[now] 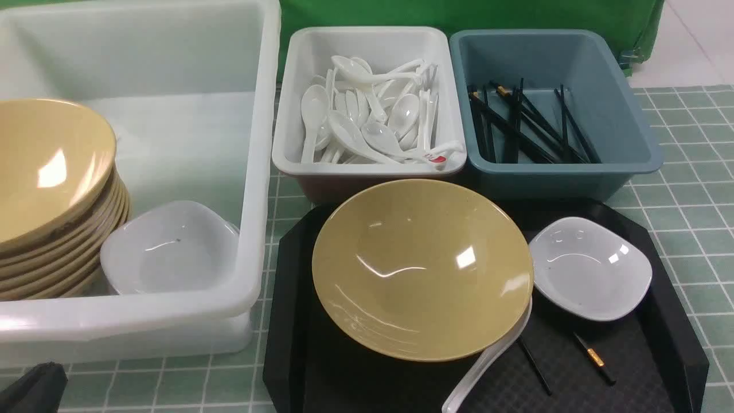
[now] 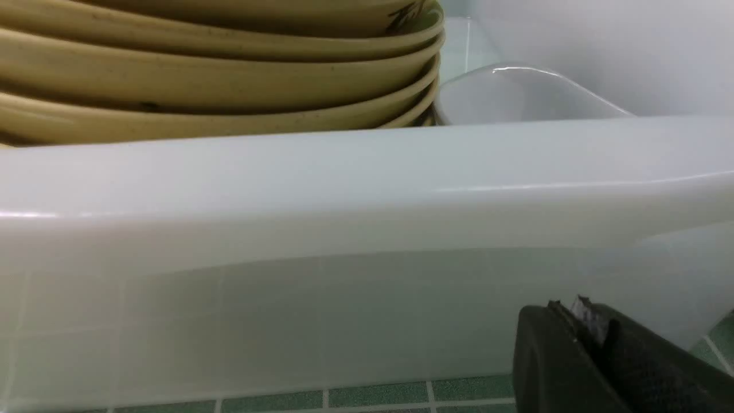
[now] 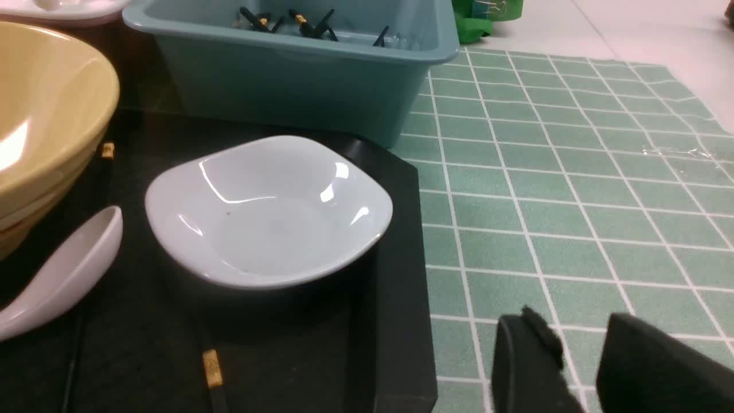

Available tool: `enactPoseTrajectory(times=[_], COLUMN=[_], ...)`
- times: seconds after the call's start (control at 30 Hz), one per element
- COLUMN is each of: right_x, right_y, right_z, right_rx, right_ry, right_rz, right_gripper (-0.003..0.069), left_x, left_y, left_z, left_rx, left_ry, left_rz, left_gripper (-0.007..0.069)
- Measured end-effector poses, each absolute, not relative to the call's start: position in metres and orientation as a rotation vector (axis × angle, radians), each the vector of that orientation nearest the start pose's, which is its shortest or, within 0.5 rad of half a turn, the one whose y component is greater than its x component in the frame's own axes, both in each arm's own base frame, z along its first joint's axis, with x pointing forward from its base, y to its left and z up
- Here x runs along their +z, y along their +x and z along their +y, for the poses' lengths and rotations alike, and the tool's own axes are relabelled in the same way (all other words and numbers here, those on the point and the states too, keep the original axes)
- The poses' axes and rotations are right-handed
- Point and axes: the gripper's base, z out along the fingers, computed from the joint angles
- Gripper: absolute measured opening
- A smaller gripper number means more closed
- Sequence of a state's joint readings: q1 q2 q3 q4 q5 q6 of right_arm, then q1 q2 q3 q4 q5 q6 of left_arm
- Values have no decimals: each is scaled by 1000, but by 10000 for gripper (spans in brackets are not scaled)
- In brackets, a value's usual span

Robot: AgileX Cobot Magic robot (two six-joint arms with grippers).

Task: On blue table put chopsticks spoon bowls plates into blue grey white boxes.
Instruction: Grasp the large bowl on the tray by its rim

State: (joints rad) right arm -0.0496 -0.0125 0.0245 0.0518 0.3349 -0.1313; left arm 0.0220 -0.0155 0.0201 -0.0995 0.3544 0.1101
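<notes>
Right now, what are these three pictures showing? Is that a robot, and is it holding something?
Yes, it is a robot with two arms, sorting dishes. The wide picture comes from a camera between its arms, looking forward. The other two come from cameras on its wrists. On the checked table sits a black tray with a tan bowl, a small white dish, a white spoon and black chopsticks. Nearby stand three boxes: a big white box with stacked bowls and another dish, a small white box full of spoons, and a blue-grey box with more chopsticks. The left tool is shut, just outside the big white box. The right tool is open above the table beside the tray. Neither holds anything.
</notes>
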Motion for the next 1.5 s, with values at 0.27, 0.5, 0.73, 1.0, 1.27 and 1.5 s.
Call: enactPoseTrajectory(times=[0.27,0.5,0.73,1.0,1.27,1.5], right_x=[175,175,175,178,212,257], right_y=[53,53,53,54,56,35], right_z=[-1,-1,-1,-1,-3,-5], right_rx=[-77,-77,-77,-81,-91,195], right_ry=[-42,-42,-42,-41,-1,171], right_rz=[1830,1830,1830,1798,1410,848], right_gripper=[236,236,236,236,236,236], left_x=[175,175,175,176,211,257], left_y=[53,53,53,53,56,35], left_z=[-2,-2,-2,0,2,4], left_rx=[-5,-5,0,47,71,65], left_ry=[19,19,23,56,26,-29], left_rz=[1841,1841,1841,1835,1434,867], left_gripper=[4,4,4,4,4,4])
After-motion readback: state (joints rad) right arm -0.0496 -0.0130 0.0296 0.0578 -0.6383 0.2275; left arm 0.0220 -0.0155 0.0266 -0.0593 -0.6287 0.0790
